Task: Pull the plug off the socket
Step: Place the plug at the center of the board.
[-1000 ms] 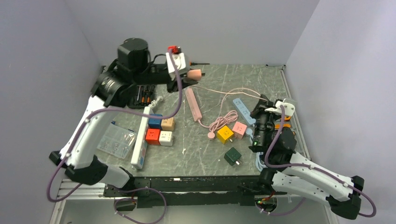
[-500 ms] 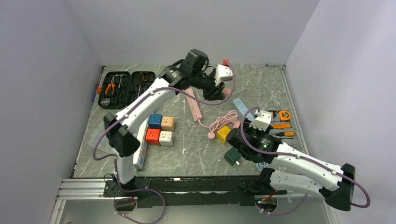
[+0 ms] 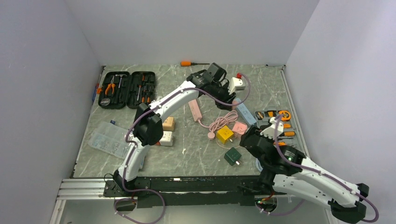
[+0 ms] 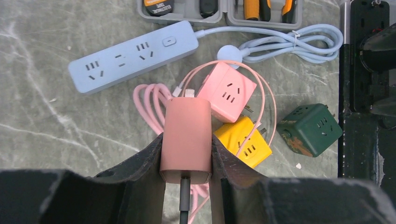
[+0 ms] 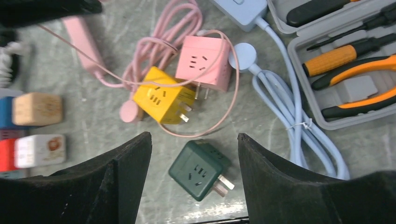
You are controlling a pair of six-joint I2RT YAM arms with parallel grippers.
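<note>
Cable (image 4: pixel 275 112) looped round the pink cube (image 4: pixel 227 92) could snag; left claw (image 4: pixel 187 142) pinches the plug (image 4: pixel 186 126), right claw (image 5: pixel 194 137) gapes empty.

Bright, diffuse light, soft shadows, slight sheen on the table (image 5: pixel 84 135), focus sharp throughout

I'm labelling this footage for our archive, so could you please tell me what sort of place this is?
Most likely a robotics lab test cell: plain grey walls box in a marble-patterned table strewn with practice props such as a blue power strip and an open tool case.
</note>
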